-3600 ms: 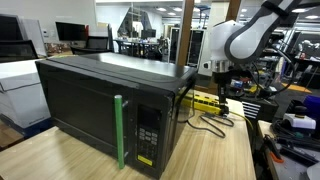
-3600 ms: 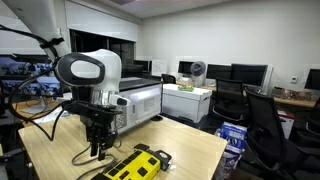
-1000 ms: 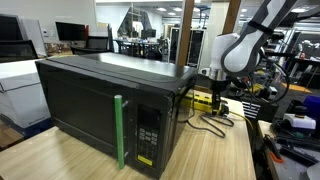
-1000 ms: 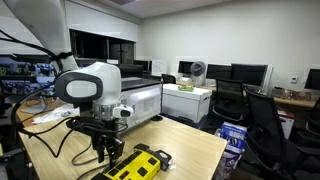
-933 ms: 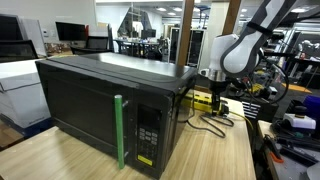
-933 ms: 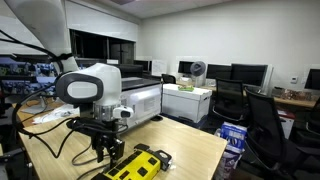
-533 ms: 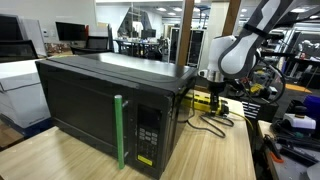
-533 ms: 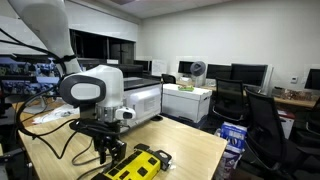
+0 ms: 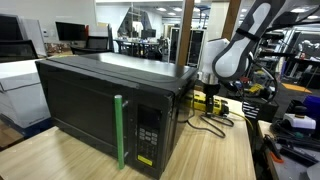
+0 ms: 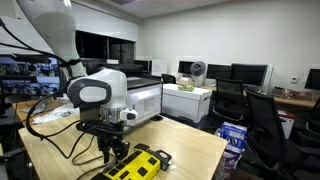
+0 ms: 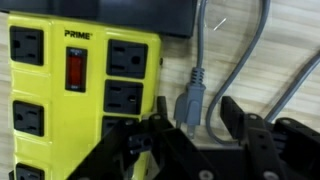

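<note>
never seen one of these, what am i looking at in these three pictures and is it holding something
The white jointed machine is a robot arm with a two-fingered gripper at its tip. Two pictures come from cameras in the room; the third from a camera on the wrist, looking down past the black fingers. On the wooden table are a black microwave and a yellow power strip. A grey plug lies beside the strip, between the open fingers. Nothing is held.
</note>
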You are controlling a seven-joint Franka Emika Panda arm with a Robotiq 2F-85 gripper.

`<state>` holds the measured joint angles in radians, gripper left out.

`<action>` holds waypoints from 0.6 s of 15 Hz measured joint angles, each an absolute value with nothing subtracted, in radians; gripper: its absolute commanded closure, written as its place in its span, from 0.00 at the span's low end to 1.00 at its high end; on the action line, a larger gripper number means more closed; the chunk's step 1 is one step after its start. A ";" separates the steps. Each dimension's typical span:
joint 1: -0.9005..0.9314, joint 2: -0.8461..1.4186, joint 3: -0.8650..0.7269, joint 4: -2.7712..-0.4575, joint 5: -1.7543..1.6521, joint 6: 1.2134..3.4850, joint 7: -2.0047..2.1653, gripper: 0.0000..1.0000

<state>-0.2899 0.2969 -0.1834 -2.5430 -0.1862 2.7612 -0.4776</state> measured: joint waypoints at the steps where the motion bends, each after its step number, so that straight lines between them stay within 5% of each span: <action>1: -0.290 0.302 -0.183 -2.536 -0.186 2.763 -0.475 0.79; 3: -0.287 0.307 -0.189 -2.524 -0.189 2.763 -0.453 0.92; 9: -0.230 0.307 -0.248 -2.517 -0.267 2.762 -0.282 0.92</action>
